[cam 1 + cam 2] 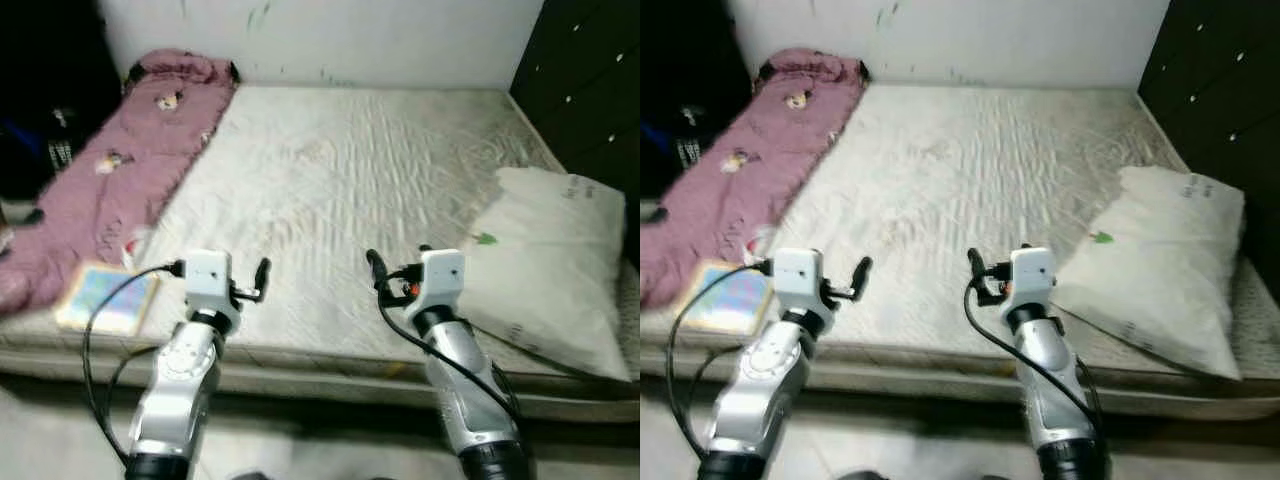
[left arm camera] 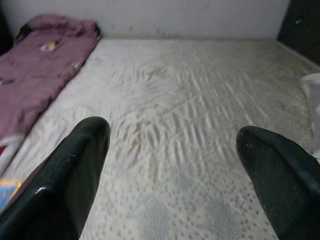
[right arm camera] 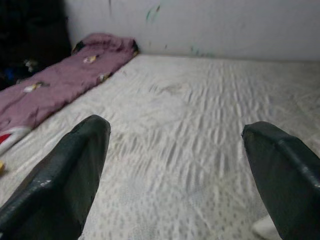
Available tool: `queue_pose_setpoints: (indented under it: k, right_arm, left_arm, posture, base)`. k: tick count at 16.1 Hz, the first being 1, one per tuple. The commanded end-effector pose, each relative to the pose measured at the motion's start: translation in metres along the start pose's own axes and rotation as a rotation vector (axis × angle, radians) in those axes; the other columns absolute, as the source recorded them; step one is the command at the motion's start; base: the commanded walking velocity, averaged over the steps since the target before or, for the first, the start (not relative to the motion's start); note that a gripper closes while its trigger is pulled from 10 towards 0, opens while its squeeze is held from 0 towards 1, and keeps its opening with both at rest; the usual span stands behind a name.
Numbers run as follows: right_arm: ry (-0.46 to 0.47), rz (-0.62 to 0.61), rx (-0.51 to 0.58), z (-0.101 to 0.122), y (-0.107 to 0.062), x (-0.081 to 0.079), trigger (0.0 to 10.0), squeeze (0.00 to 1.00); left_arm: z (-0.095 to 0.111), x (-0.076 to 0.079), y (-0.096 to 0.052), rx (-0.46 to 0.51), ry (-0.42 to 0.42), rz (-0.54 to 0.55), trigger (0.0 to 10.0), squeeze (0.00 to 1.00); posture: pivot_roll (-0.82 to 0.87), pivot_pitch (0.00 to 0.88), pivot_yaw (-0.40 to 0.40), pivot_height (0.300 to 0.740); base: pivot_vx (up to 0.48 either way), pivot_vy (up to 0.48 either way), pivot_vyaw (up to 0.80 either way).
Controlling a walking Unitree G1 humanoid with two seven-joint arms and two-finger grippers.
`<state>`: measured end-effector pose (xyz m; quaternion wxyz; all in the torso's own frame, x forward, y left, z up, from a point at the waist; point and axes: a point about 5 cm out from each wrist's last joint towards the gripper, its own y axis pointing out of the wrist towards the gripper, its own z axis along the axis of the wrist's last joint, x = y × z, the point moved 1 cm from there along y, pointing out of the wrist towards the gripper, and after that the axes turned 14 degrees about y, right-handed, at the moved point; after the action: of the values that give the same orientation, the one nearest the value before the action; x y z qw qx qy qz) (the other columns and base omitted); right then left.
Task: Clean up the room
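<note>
A wide mattress [image 1: 350,170] under a white quilted sheet lies before me. A mauve blanket [image 1: 120,170] with small cartoon prints runs along its left side. At the front left corner lies a colourful book [image 1: 108,298], partly on the blanket's end. On the right rests a white pillow [image 1: 555,250]. My left gripper [image 2: 172,132] hovers open above the mattress's front edge, right of the book, with nothing between its fingers. My right gripper [image 3: 175,127] is also open and holds nothing, just left of the pillow.
A pale wall [image 1: 330,35] stands behind the bed. Dark panelled furniture [image 1: 590,80] rises at the right, close to the pillow. Dark clutter [image 1: 40,120] sits in shadow left of the blanket. A strip of floor [image 1: 60,430] shows below the bed's front edge.
</note>
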<state>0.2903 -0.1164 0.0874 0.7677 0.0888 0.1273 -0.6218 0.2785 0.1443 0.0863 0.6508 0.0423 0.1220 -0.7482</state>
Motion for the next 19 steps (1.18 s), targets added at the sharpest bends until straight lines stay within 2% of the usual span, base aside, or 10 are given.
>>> queue_pose_setpoints:
  k: [1, 6, 8, 19]
  right_arm:
    - [-0.004, 0.021, 0.013, 0.0039, 0.0029, -0.0047, 10.0, 0.0]
    - [0.008, 0.016, 0.011, 0.0037, 0.0031, -0.0041, 10.0, 0.0]
    - [0.009, 0.017, 0.012, 0.0041, 0.0033, -0.0039, 10.0, 0.0]
    - [0.007, 0.012, 0.015, 0.0046, 0.0034, -0.003, 10.0, 0.0]
  left_arm:
    - [0.0047, -0.0036, 0.0013, 0.024, -0.003, 0.003, 10.0, 0.0]
    - [0.0088, -0.0024, -0.0009, 0.058, -0.025, -0.018, 10.0, 0.0]
    - [0.0093, -0.0022, -0.0009, 0.065, -0.027, -0.023, 10.0, 0.0]
    - [0.0085, -0.0015, -0.0006, 0.057, -0.027, -0.026, 10.0, 0.0]
  posture:
    - [-0.03, 0.0, 0.025, 0.74]
    - [-0.03, 0.0, 0.025, 0.74]
    - [-0.03, 0.0, 0.024, 0.74]
    - [-0.03, 0.0, 0.024, 0.74]
  base:
    - [0.0, 0.0, 0.0]
    - [0.0, 0.0, 0.0]
    - [0.259, 0.0, -0.49]
    - [0.325, 0.0, 0.0]
